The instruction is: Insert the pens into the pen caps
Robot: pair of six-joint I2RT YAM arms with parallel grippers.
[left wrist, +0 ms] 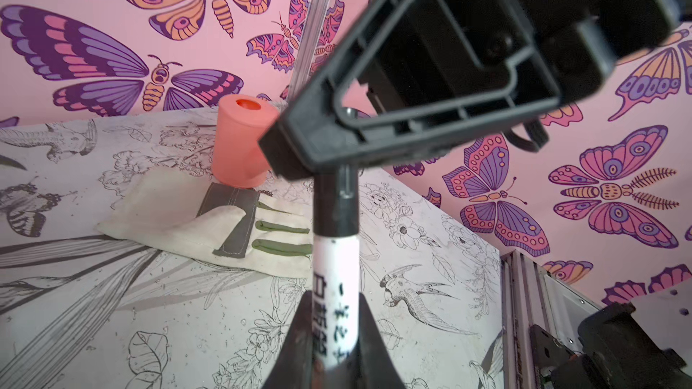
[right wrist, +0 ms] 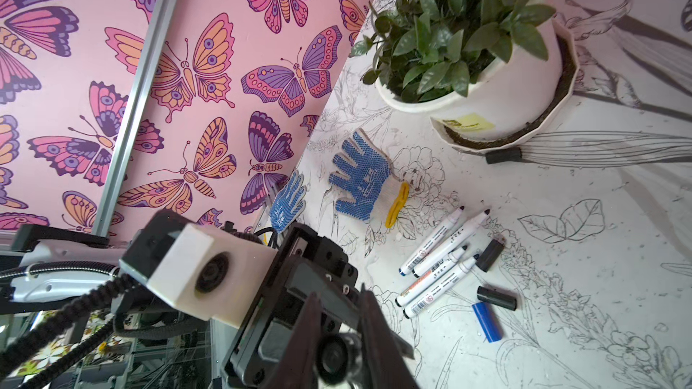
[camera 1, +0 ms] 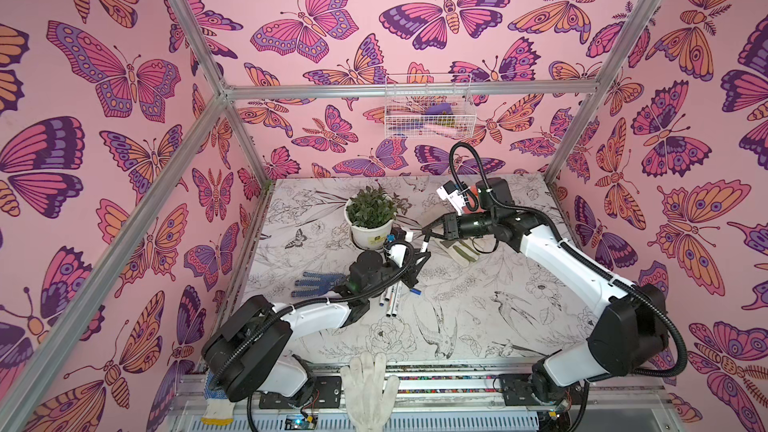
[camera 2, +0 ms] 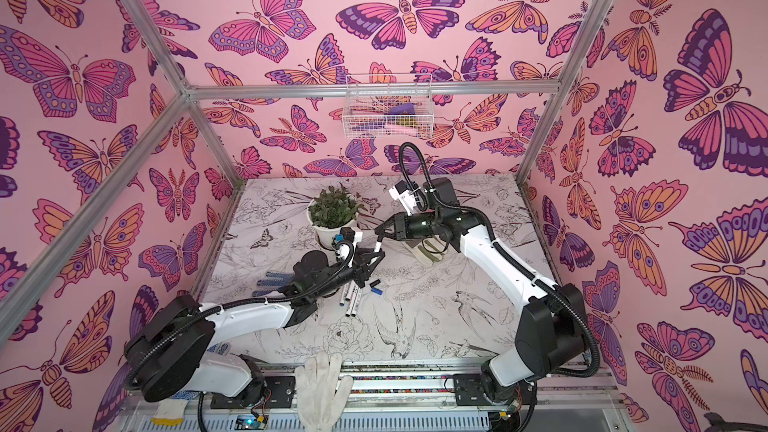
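Observation:
My left gripper (camera 1: 417, 261) (left wrist: 333, 304) is shut on the white barrel of a pen (left wrist: 335, 275) (camera 1: 423, 246) and holds it upright above the table. A black pen cap (left wrist: 335, 203) (right wrist: 333, 357) sits on the pen's upper end. My right gripper (camera 1: 426, 232) (right wrist: 339, 293) reaches in from the right, its jaws close on either side of that cap. I cannot tell whether they still press it. Several uncapped pens (right wrist: 442, 252) (camera 1: 390, 297) lie side by side on the table. Beside them lie two black caps (right wrist: 488, 254) (right wrist: 496, 297) and a blue cap (right wrist: 486, 321) (camera 1: 414, 291).
A potted plant (camera 1: 370, 214) stands behind the grippers with another black cap (right wrist: 503, 155) at its base. A blue dotted glove (camera 1: 316, 282) lies to the left and a white-and-green glove (camera 1: 461, 249) under my right arm. An orange cylinder (left wrist: 239, 144) stands beyond it. A white glove (camera 1: 368, 384) hangs over the front edge.

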